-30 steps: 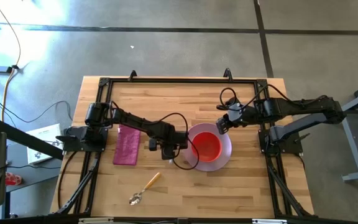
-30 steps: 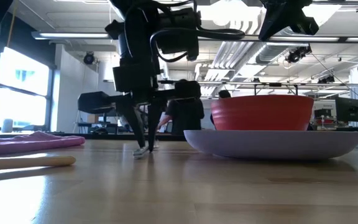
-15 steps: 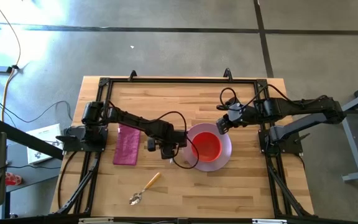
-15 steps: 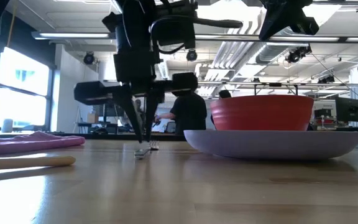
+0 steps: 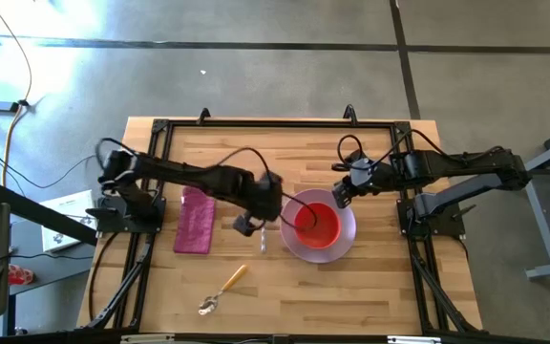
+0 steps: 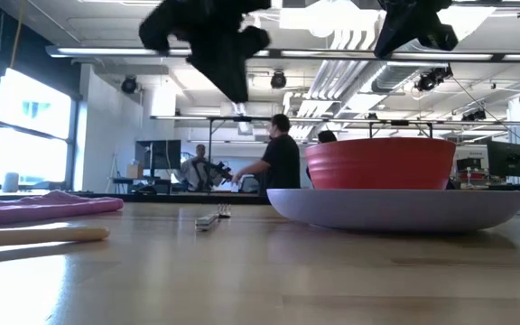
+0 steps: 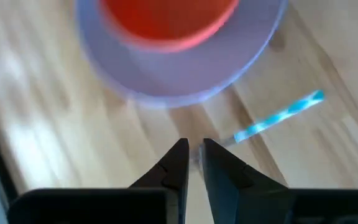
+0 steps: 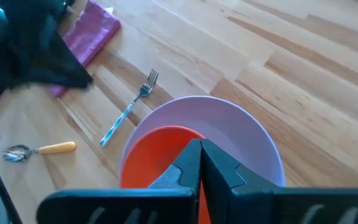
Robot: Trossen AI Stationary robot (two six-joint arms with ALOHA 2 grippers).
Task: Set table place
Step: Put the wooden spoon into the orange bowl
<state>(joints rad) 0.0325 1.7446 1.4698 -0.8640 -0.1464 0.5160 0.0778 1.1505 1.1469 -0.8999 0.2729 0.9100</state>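
Note:
The pale lilac plate (image 5: 345,239) sits on the table with the red bowl (image 5: 315,224) standing in it. A small silver fork (image 5: 262,239) lies flat on the wood just left of the plate, tines toward the far edge. Farther left is the magenta napkin (image 5: 196,222), and the wooden-handled spoon (image 5: 220,290) lies near the front edge. My left gripper (image 7: 194,158) hangs above the fork (image 7: 278,117), holding nothing, its fingers only a narrow gap apart. My right gripper (image 8: 201,155) is shut and hovers over the plate's far right rim (image 5: 348,205).
The black metal frame (image 5: 275,124) runs around the tabletop. Bare wood (image 5: 275,162) stretches along the far side and at the front right (image 5: 351,296). In the low view, people stand in the room behind the table (image 6: 278,158).
My left gripper has let go of the fork and risen well clear of the table, with the arm swinging up and back. The fork has stayed flat on the wood left of the plate.

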